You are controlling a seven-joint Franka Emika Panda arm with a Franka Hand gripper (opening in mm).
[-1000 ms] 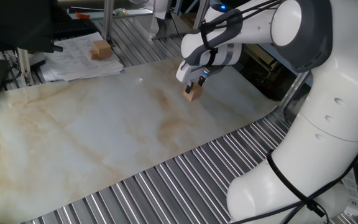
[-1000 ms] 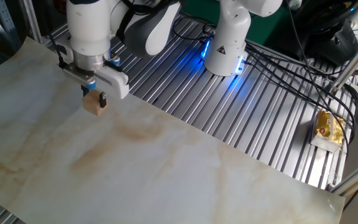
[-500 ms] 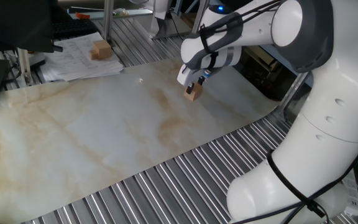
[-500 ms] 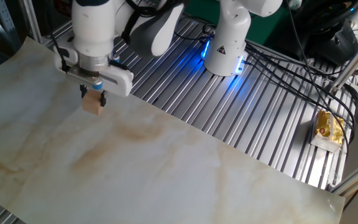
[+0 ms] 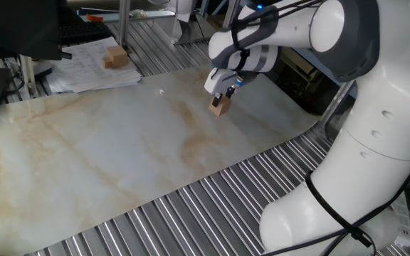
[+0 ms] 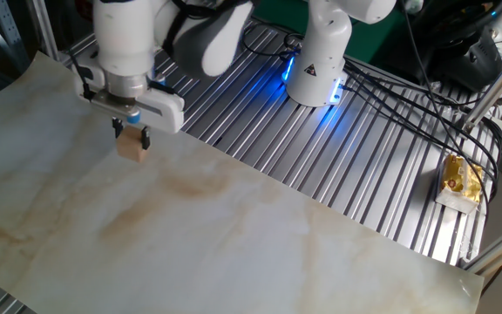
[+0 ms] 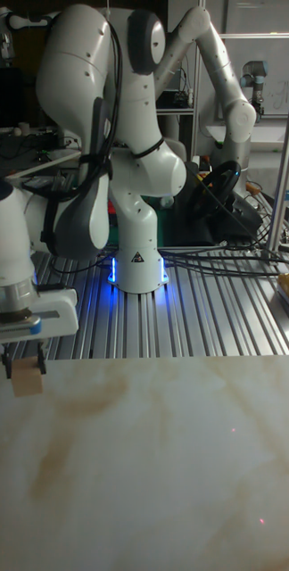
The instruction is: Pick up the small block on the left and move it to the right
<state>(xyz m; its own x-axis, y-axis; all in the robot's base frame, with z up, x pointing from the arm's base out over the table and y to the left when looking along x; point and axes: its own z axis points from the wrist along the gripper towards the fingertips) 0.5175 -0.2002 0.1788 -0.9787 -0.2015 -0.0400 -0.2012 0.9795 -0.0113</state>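
At the same height as in the earlier frames, the small block (image 5: 220,107) hangs clamped between the two dark fingers (image 6: 145,137) of the gripper (image 6: 132,135), well above the marbled sheet (image 5: 119,156) on the table (image 6: 338,166). Its lower half shows below the fingertips. Well beyond the gripper, a larger wooden block (image 5: 116,57) sits on loose papers (image 5: 91,67).

Robotics lab: several robot arms (image 7: 140,169) on a slotted aluminium bench (image 6: 364,174), trailing cables (image 6: 425,96).
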